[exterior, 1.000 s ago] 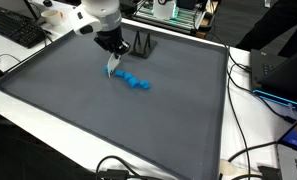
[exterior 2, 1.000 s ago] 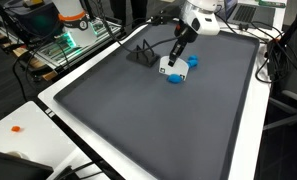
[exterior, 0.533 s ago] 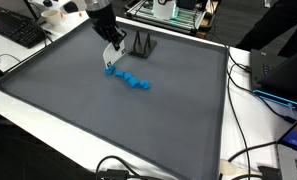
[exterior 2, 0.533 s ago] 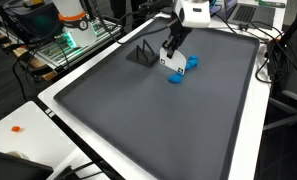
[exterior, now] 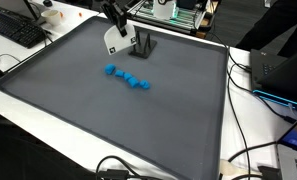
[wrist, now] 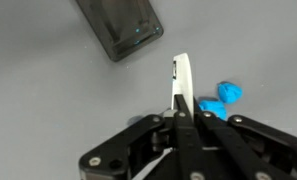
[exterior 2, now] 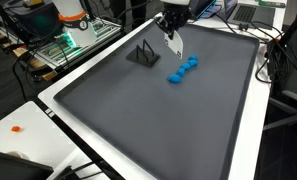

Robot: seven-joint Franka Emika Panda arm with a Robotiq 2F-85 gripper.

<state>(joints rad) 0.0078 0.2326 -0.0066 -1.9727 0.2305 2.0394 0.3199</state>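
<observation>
My gripper (exterior: 117, 27) (exterior 2: 170, 32) hangs above the grey mat (exterior: 98, 125) (exterior 2: 158, 130), near the black wire stand (exterior: 143, 43) (exterior 2: 143, 52). It is shut on a thin white flat piece (exterior: 112, 41) (exterior 2: 174, 44) that sticks out below the fingers. In the wrist view the white piece (wrist: 183, 78) stands edge-on between the closed fingertips of the gripper (wrist: 181, 108). A row of blue lumps (exterior: 128, 77) (exterior 2: 183, 70) (wrist: 222, 97) lies on the mat below and beside it, untouched. The stand (wrist: 120, 25) shows dark at the top of the wrist view.
A black keyboard (exterior: 18, 30) lies beyond the mat's edge. Cables (exterior: 253, 160) and a dark device (exterior: 288, 70) line one side. A green-lit rack (exterior 2: 68, 40) stands beside the table, and a small orange item (exterior 2: 18, 128) lies on the white border.
The gripper has risen off the mat with the white piece, moving away from the blue lumps toward the black stand. The lumps still lie in the same row.
</observation>
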